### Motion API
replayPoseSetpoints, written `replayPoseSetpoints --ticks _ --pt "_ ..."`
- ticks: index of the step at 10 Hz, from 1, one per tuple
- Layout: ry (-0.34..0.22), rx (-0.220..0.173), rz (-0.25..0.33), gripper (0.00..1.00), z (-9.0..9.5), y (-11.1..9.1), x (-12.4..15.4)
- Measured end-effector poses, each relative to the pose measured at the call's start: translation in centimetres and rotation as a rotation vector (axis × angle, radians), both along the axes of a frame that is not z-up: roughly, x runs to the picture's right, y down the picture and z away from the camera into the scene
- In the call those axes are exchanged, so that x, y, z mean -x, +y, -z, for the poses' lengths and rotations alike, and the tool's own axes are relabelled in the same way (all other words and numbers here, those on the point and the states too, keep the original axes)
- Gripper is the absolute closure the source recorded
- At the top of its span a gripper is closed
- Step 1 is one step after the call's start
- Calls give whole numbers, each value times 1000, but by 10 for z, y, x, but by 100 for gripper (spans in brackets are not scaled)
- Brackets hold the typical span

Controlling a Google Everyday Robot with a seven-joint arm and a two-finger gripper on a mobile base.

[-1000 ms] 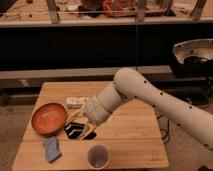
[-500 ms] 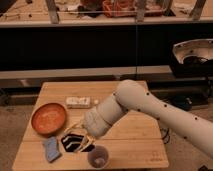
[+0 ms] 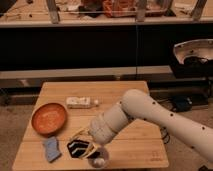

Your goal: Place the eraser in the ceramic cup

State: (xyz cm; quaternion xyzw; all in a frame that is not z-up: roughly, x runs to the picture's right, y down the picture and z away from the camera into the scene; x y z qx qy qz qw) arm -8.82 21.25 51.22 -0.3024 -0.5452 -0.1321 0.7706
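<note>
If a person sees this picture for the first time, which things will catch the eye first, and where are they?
The big white robot arm reaches from the right across the wooden table, with its gripper held up at the front edge, right over the ceramic cup. At the table's left lies the orange plate, with a small blue object in front of it. A white bottle lies near the middle.

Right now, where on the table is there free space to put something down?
Bare wood lies right of the arm and behind the bottle. The front left is crowded: orange plate, blue object, pincer above the ceramic cup.
</note>
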Motion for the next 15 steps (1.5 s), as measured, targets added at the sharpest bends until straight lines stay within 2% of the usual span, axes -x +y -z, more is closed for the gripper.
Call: replayPoseSetpoints --ticks 1,3,5,10,13,15 --pt "5 7 -7 100 -2 3 -4" --pt "0 14 -6 91 -4 9 -8" --pt "-3 20 2 69 -5 12 -10" --pt "-5 34 2 23 -10 17 -14" --pt "-18 27 12 20 -11 20 -16" --pt "-15 4 28 20 -12 22 -19"
